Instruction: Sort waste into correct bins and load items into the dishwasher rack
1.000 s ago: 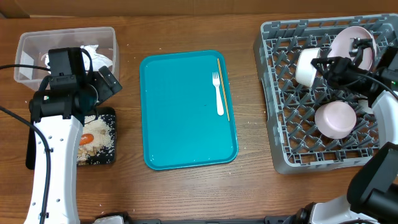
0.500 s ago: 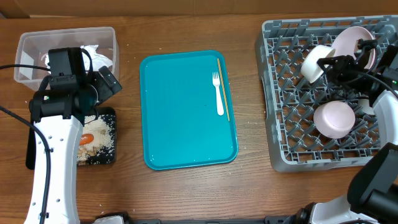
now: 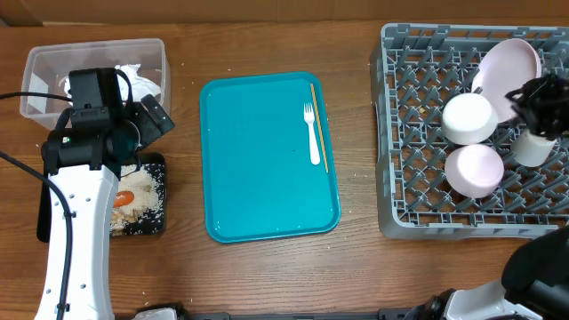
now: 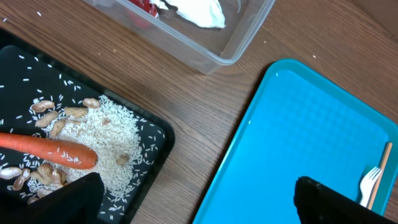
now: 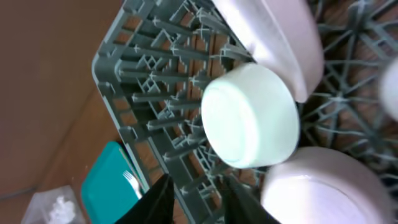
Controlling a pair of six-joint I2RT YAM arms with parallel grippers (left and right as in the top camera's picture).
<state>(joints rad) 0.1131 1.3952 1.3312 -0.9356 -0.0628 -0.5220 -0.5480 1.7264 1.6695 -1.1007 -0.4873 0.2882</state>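
The grey rack [image 3: 418, 178] at the right holds a white plate [image 3: 511, 58], two upturned white bowls [image 3: 468, 117] [image 3: 476, 169] and a cup [image 3: 533, 149]. My right gripper [image 3: 533, 100] hovers over the rack by the plate; in the right wrist view it [image 5: 198, 202] is open and empty, just off the bowl [image 5: 252, 118]. A white fork [image 3: 312, 133] lies on the teal tray [image 3: 258, 160]. My left gripper [image 4: 205, 202] is wide open above the black tray [image 4: 155, 134], which holds a carrot [image 4: 50, 149], nuts and rice. The clear tub [image 3: 36, 62] stands behind it.
A thin wooden stick [image 3: 320, 124] lies beside the fork on the teal tray. The clear tub holds white crumpled waste [image 4: 193, 9]. Bare wood table lies between the trays and the rack. The left arm's white body covers part of the black tray.
My right gripper moved right with a white bowl, set it upside down in the rack and let go. The rack shifted slightly right. The left arm has not moved.
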